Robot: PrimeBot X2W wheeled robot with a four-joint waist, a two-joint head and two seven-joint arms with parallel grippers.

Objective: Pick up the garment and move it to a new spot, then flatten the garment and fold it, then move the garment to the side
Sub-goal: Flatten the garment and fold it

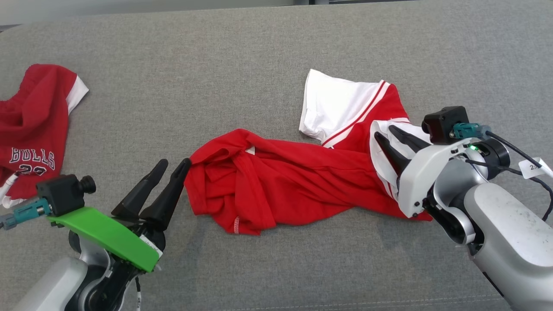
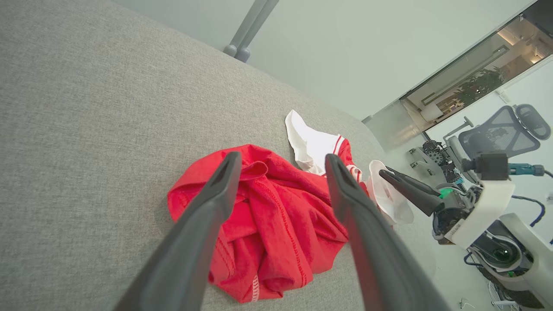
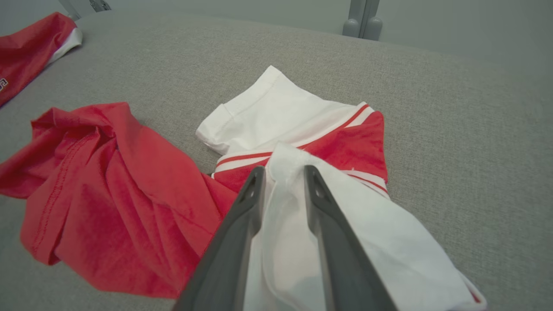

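Looking down on the grey fabric-covered table (image 1: pixel 276 52), we find the crumpled red-and-white jersey shirt (image 1: pixel 281 181) lying across its middle. Its red body is bunched toward the left edge and its white sleeves lie toward the right. Our right hand (image 1: pixel 383 131) holds its fingers narrow around a raised fold of white sleeve, and cloth fills the gap between them. Our left hand (image 1: pixel 173 163) stands wide, just beside the shirt's red end, gripping nothing. A second red jersey with white lettering (image 1: pixel 30 129) lies at the table's left edge, well apart from the shirt. Beyond the far edge rises a pale grey-green wall (image 2: pixel 345 52) with a pair of grey posts (image 2: pixel 244 34). Off the right edge we see a glass partition (image 2: pixel 453 73), a black mesh office chair (image 2: pixel 505 129) and a green plant (image 2: pixel 479 84).
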